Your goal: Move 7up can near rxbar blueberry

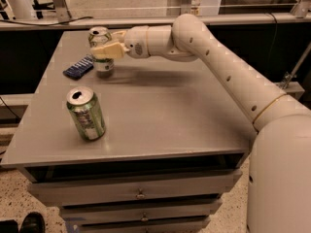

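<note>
The 7up can (100,36), pale with a silver top, stands upright at the far left of the grey table (160,115). My gripper (103,50) is opening around its middle, the arm reaching in from the right. The rxbar blueberry (78,67), a flat dark blue bar, lies just left of the can, almost touching its base.
A brighter green can (86,113) with an open top stands at the front left of the table. Drawers (141,194) sit under the tabletop. A rail and table legs run behind the far edge. A dark shoe (32,222) is on the floor at bottom left.
</note>
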You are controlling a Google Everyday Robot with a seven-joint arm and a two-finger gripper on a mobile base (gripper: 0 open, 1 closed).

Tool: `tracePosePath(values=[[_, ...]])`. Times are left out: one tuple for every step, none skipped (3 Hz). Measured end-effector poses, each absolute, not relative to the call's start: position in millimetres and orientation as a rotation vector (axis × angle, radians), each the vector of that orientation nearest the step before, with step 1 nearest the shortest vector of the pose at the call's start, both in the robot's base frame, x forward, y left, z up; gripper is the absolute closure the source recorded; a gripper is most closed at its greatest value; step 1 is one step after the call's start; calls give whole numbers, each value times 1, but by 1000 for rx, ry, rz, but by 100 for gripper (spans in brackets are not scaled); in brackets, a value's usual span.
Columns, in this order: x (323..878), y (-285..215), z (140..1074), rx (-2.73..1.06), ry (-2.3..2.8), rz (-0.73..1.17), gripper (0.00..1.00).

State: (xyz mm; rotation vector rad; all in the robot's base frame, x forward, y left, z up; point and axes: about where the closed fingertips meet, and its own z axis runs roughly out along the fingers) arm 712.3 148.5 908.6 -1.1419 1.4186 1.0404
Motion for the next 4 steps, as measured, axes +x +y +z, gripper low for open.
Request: tracePosePath(values=[[717, 160, 910, -1150, 1394, 1045, 35], [719, 165, 910, -1158, 1383, 1045, 13], [720, 166, 910, -1161, 1379, 1040, 0], [721, 164, 910, -1159, 1380, 1033, 0]])
